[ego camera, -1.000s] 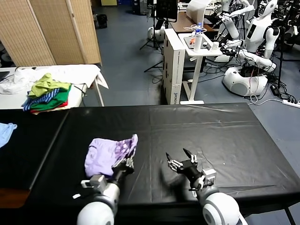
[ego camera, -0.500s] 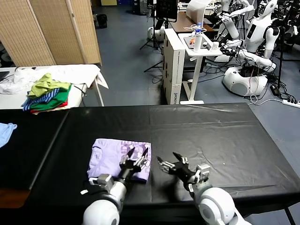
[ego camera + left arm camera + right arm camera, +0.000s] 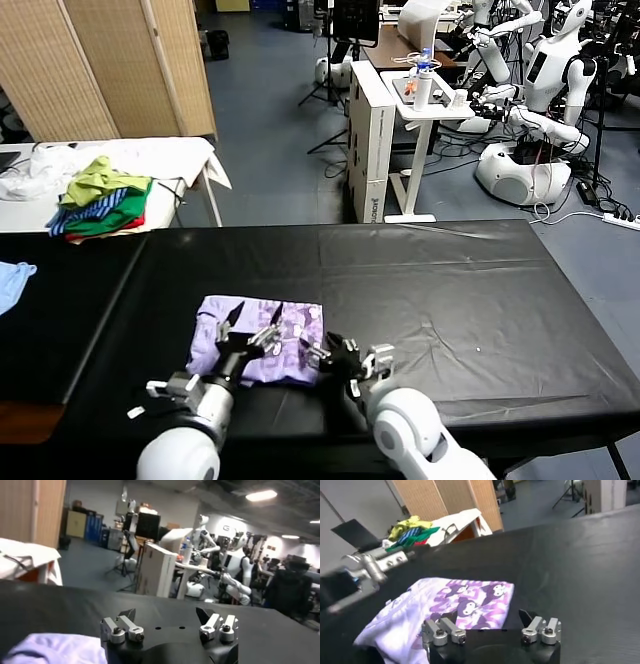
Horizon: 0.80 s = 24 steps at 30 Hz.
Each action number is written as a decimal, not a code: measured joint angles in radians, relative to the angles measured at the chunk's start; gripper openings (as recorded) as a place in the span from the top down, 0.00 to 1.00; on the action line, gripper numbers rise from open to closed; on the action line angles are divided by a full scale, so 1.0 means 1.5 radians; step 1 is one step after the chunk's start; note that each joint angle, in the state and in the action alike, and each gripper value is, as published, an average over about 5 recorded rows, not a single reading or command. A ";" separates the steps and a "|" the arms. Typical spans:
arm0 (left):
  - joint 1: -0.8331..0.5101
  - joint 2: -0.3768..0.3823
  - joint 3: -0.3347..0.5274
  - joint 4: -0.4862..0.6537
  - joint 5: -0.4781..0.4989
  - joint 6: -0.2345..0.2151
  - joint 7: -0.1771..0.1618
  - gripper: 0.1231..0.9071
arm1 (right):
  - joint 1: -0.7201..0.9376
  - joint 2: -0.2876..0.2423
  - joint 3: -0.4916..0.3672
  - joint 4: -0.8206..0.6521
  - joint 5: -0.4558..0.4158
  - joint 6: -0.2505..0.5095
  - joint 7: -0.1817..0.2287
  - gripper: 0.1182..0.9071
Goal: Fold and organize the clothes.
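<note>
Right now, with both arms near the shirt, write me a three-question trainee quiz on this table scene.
1. True or false: the lavender T-shirt lies on the black table with its purple print facing up.
2. Which end effector has open jaws holding nothing? A) left end effector B) neither
3. Fill in: the right end effector sits at the shirt's ____ edge, the robot's own side.

Key: 1 true; 2 A; 3 right.
</note>
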 joint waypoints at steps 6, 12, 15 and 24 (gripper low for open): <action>0.016 0.013 -0.036 -0.015 0.000 -0.018 -0.003 0.00 | -0.006 0.006 0.007 -0.008 -0.007 0.000 0.001 0.88; 0.031 0.016 -0.058 -0.016 0.000 -0.029 -0.006 0.00 | -0.012 -0.014 0.031 0.012 -0.018 -0.004 -0.012 0.96; 0.036 0.017 -0.064 -0.012 -0.001 -0.033 -0.010 0.00 | -0.010 -0.037 0.050 0.022 -0.034 -0.023 -0.026 0.97; 0.049 0.027 -0.075 -0.009 -0.005 -0.045 -0.029 0.00 | -0.012 -0.091 0.088 0.035 -0.081 -0.063 -0.056 0.94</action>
